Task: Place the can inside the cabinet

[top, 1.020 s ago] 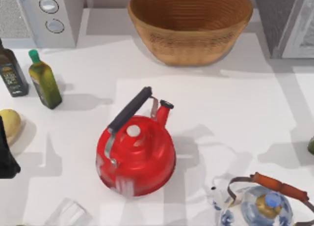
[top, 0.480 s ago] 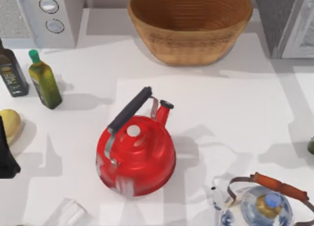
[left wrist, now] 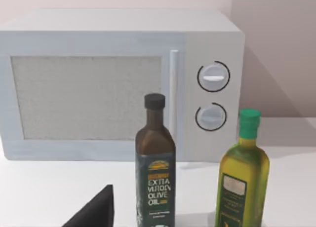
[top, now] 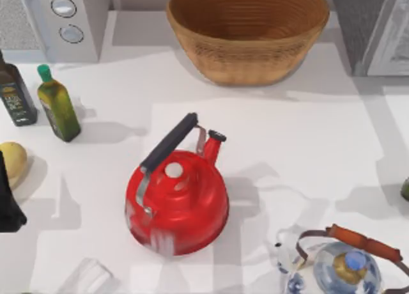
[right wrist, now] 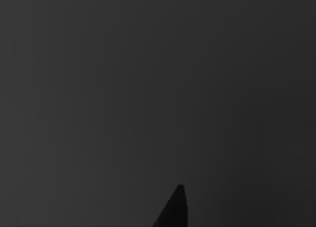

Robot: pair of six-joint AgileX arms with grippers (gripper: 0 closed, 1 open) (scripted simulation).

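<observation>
with the grey speckled, white-doored boxy cabinet [top: 376,32] at upper right, i judge the can should travel upright and enter squarely; the left gripper [top: 6,203] sits at the left edge, grip state i cannot tell; the right wrist view is dark.

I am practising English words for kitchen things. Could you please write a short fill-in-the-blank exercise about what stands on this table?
1. The kettle in the middle of the table is ____ in colour.
2. The white appliance behind the two bottles has ____ round knobs.
3. The olive oil bottle with yellow-green oil has a ____ cap.
4. The large woven ____ stands at the far edge of the table, beyond the kettle.

Missing words: red; two; green; basket
</observation>
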